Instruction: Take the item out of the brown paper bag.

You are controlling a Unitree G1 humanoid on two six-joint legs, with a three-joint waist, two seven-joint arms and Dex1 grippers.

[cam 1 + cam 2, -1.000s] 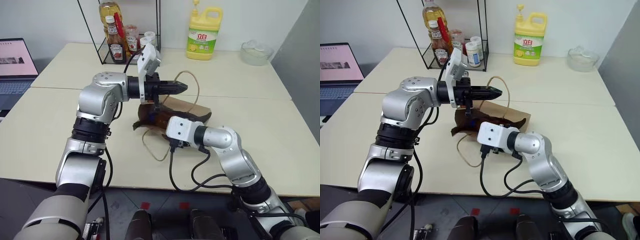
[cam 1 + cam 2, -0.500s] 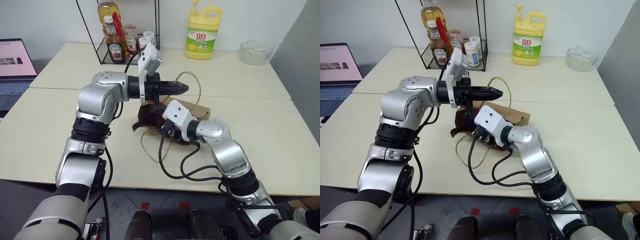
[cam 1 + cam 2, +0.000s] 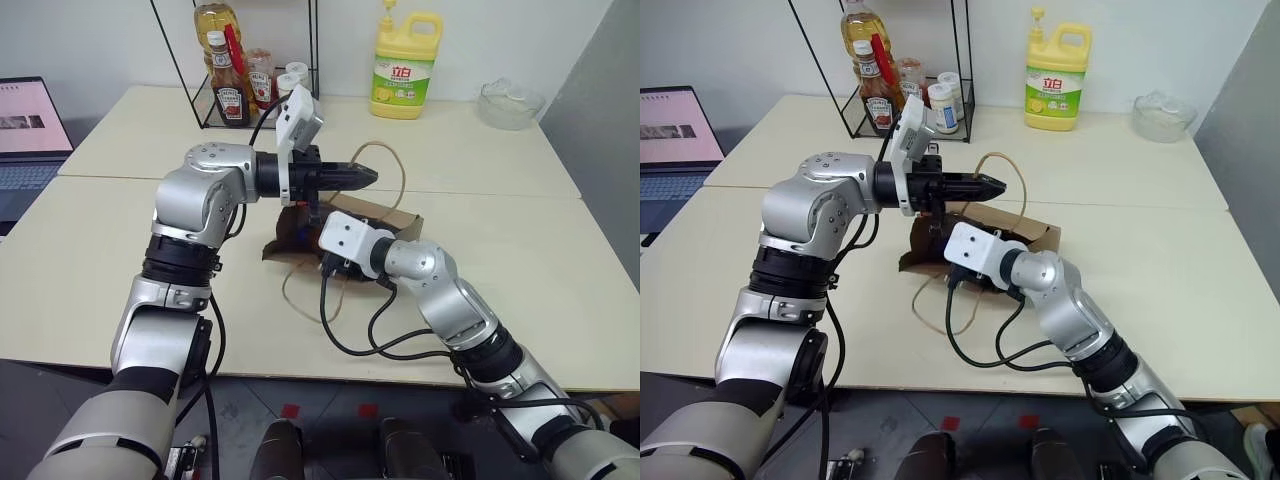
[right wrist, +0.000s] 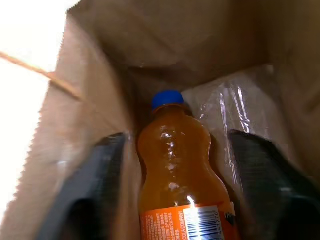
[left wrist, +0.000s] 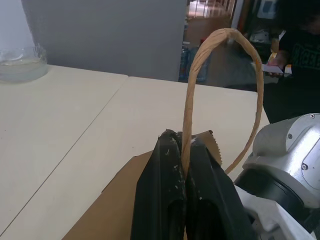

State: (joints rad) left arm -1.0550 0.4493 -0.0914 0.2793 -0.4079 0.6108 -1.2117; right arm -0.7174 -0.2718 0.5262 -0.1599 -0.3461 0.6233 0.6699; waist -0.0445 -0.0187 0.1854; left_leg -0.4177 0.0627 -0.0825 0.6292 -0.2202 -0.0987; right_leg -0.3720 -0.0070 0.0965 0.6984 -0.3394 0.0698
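Note:
The brown paper bag [image 3: 388, 214] lies on its side on the table, mouth toward me. My left gripper [image 3: 366, 177] is shut on one cord handle [image 5: 220, 39] and holds that loop up above the bag. My right gripper [image 4: 176, 137] is inside the bag's mouth and stands open. Its fingers [image 4: 100, 165] lie on either side of the item [image 4: 175, 170], an orange bottle with a blue cap, without closing on it. Crinkled clear plastic lies beside the bottle in the bag. In the eye views my right wrist [image 3: 346, 240] sits at the bag's opening and hides the item.
At the back of the table stand a wire rack with sauce bottles [image 3: 240, 85], a yellow detergent jug [image 3: 407, 62] and a glass bowl [image 3: 510, 104]. A laptop [image 3: 30, 130] sits at the far left. A person [image 5: 300, 55] stands beyond the table.
My right forearm has swung round and its wrist has turned in toward the bag's mouth. The left gripper keeps its hold on the handle in the same place.

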